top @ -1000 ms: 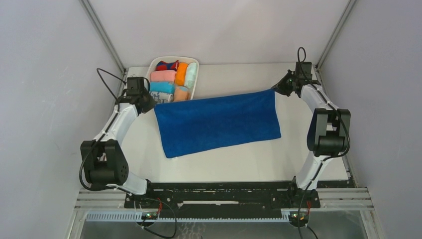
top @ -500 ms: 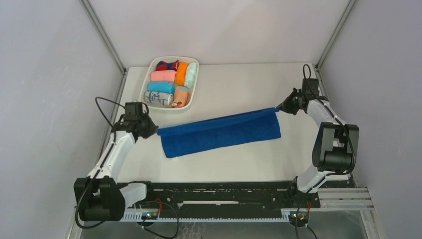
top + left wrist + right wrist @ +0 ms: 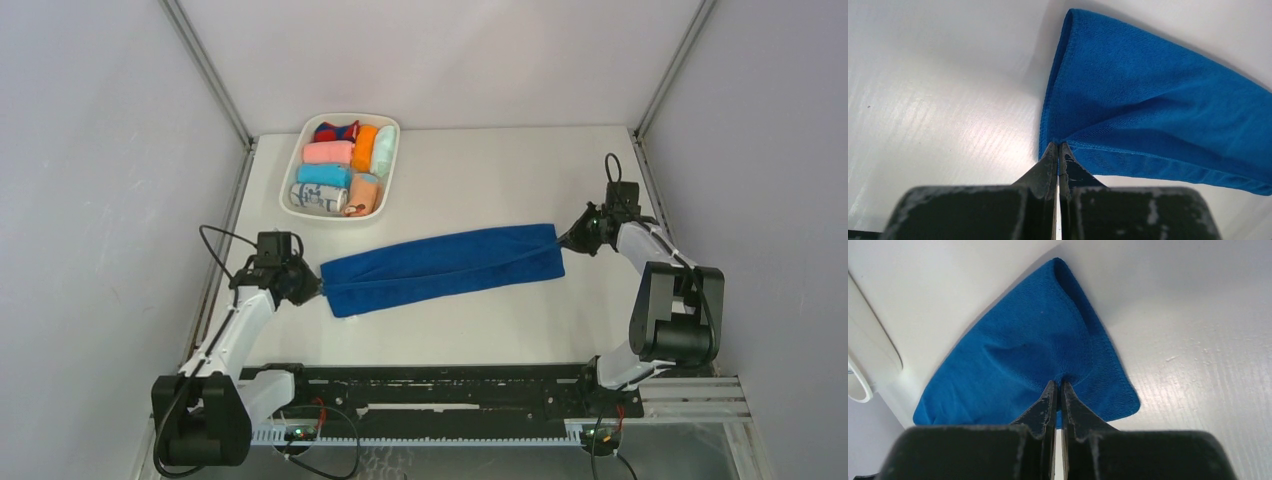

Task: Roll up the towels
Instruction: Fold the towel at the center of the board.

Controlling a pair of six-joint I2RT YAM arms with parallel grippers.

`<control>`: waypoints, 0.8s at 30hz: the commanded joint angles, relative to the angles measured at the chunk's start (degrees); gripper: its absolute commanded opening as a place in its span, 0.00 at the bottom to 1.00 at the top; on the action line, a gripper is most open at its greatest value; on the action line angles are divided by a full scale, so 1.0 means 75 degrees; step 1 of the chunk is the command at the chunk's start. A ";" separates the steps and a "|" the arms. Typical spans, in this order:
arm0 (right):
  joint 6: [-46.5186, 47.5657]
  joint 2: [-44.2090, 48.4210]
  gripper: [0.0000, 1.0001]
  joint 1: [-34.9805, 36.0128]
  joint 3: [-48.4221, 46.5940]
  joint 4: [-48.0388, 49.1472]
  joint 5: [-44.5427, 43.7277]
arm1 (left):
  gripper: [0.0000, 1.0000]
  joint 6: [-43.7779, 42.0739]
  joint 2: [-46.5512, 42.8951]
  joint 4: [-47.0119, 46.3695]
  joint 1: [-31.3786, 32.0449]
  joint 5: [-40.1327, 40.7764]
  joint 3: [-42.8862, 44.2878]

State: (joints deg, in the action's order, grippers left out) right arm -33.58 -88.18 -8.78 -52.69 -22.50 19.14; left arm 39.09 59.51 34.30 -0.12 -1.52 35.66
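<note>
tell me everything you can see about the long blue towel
The royal-blue terry towel is a soft cloth with a stitched hem. It lies folded lengthwise into a long narrow band, slightly slanted, across the middle of the white table. The left claw pinches a corner at its left end and the right claw a corner at its right end, both shut on the fabric.

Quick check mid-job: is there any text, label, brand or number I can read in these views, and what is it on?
None of the three views has text that can be read.
On the white printed roll in the tray: dark blue print, too small and blurred to read.
On the blue towel: no tag, label or lettering shows.
</note>
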 commanded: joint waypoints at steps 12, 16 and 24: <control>-0.0075 -0.0345 0.00 -0.0363 0.0340 0.0885 0.0113 | 0.00 0.0456 -0.0316 -0.0280 0.0024 -0.0289 -0.0485; -0.0049 -0.0033 0.00 -0.0400 0.0080 0.0653 0.0133 | 0.00 0.0313 -0.0548 0.0102 0.0030 -0.0272 -0.0042; 0.0081 0.0486 0.00 -0.0523 -0.0012 0.0205 0.0058 | 0.00 0.0410 -0.1243 0.0586 0.0061 -0.0351 -0.0029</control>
State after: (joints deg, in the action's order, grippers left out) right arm -33.67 -87.96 -11.94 -50.33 -20.10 20.10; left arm 41.50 53.17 36.38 0.03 -3.46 33.39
